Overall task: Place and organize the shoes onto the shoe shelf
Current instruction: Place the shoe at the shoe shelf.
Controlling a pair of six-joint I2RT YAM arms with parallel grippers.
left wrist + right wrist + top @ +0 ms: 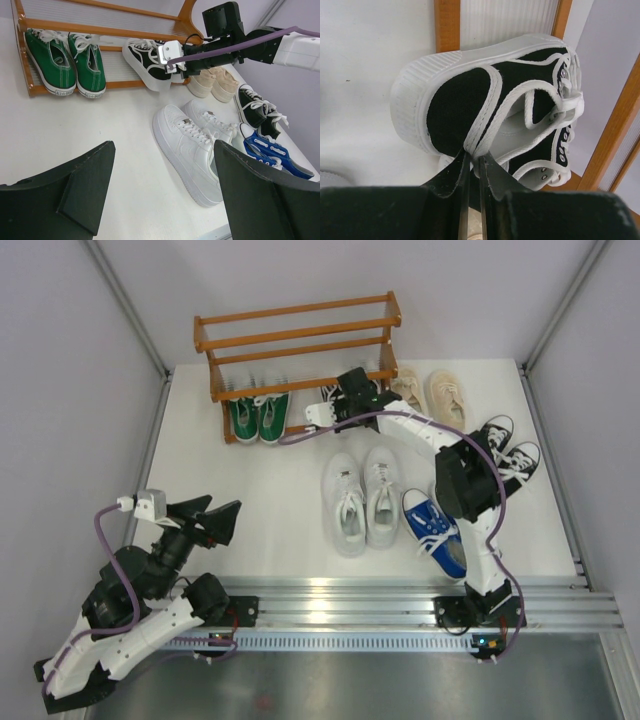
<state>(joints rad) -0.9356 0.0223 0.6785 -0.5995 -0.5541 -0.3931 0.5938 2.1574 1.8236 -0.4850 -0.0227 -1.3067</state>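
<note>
The black-and-white canvas lace-up sneaker lies partly in the bottom tier of the orange-brown wooden shoe shelf. The right end effector is clamped on its heel. This looks like placement; next comes seating it squarely, then letting go. The left end effector hangs open, idle.

green pair on shelf, black-and-white shoe tilted

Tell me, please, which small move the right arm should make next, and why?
Probably push the black-and-white shoe a little deeper into the shelf. The right tool is shut on its heel rim. The shoe lies on the bottom tier beside the green pair, with its heel reaching out over the front rail.
</note>
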